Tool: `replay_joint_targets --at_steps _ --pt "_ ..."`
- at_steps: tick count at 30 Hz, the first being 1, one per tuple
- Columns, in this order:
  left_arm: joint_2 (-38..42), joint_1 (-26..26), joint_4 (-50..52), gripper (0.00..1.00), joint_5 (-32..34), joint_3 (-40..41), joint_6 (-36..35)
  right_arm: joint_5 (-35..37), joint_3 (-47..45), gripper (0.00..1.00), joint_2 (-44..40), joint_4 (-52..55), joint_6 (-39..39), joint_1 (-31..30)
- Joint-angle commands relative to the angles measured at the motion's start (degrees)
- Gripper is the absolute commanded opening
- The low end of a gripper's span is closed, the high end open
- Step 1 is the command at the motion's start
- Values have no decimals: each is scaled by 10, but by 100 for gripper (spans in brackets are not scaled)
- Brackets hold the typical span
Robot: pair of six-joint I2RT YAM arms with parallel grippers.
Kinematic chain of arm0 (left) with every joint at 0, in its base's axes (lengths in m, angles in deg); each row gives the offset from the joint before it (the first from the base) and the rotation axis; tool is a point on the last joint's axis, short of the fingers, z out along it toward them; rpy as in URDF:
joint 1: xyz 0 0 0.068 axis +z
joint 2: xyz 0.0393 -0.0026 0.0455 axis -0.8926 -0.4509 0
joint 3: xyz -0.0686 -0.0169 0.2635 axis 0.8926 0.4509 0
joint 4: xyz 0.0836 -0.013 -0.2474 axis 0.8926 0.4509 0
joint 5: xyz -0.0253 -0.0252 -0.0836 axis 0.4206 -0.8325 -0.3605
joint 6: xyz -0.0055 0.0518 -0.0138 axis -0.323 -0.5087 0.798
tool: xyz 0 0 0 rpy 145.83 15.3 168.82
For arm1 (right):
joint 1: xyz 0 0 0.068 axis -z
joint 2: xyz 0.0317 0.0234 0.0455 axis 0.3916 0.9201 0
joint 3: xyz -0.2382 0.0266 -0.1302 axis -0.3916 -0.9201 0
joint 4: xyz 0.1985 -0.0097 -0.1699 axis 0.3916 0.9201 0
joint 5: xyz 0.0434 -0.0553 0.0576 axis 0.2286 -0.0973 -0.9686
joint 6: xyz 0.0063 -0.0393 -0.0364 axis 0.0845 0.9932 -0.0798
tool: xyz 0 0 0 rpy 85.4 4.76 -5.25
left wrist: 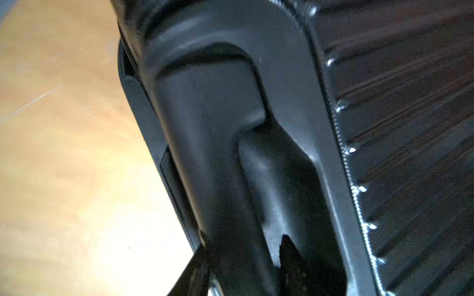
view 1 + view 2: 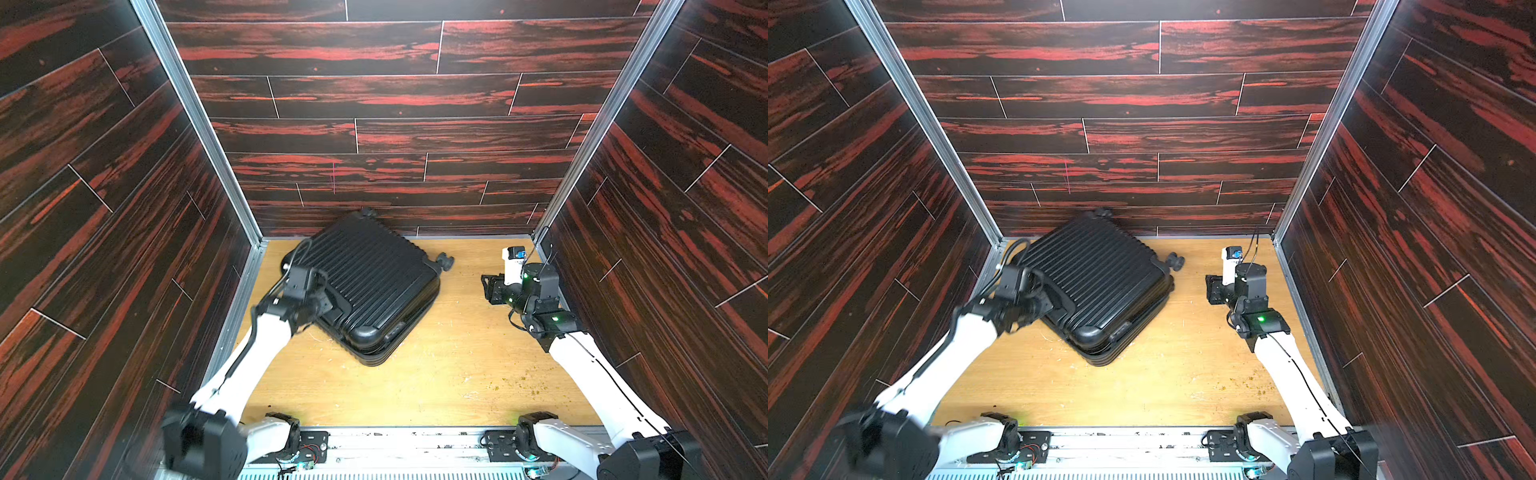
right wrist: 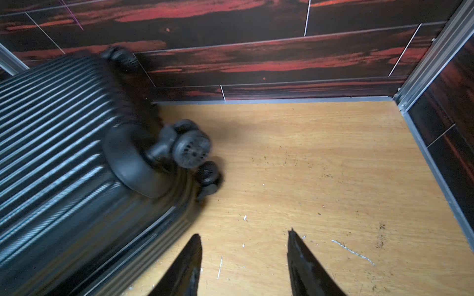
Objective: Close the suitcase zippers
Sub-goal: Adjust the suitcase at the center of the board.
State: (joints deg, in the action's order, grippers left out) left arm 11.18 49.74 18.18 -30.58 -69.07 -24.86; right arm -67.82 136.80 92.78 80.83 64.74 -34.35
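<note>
The black ribbed suitcase (image 2: pixel 374 278) (image 2: pixel 1100 278) lies flat and askew on the wooden table, its far corner at the back wall. My left gripper (image 2: pixel 328 303) (image 2: pixel 1054 299) is at its left side. In the left wrist view the gripper (image 1: pixel 243 242) is open around the suitcase's side handle (image 1: pixel 218 128), one finger on each side of the bar. A glinting plastic edge runs beside the handle; no zipper pull shows. My right gripper (image 2: pixel 486 289) (image 2: pixel 1210 289) (image 3: pixel 243 233) hangs open and empty over bare table, right of the blurred suitcase (image 3: pixel 51 153).
Dark red wood-pattern walls close in the table (image 2: pixel 415 386) at the back and on both sides. The suitcase's wheels (image 2: pixel 444 262) (image 3: pixel 192 148) stick out toward the right arm. Small crumbs (image 2: pixel 519 384) lie at the front right.
</note>
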Motion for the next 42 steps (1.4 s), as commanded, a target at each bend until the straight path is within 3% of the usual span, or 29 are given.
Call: replay_joint_targets --at_steps 1,5,9,13,21,28,35,42 --pt "-48 -27 45 16 -175 -49 -181 -13 -9 55 13 12 -1 13" --pt "-63 -27 53 15 -206 -82 -240 -23 -12 55 21 17 -2 33" --pt "-62 -16 67 11 -177 -97 -292 -31 -14 55 29 21 1 56" --pt "-63 19 52 11 -164 -98 -285 -31 -13 55 46 25 2 70" --pt "-119 36 70 12 -105 -168 -283 -39 12 55 117 24 22 71" --pt "-136 36 87 44 -127 -166 -243 37 79 55 200 23 21 74" --pt "-86 36 68 70 -79 -122 -199 41 133 55 239 15 38 75" --pt "-65 36 -4 74 -102 -61 -153 -44 220 55 324 38 86 75"
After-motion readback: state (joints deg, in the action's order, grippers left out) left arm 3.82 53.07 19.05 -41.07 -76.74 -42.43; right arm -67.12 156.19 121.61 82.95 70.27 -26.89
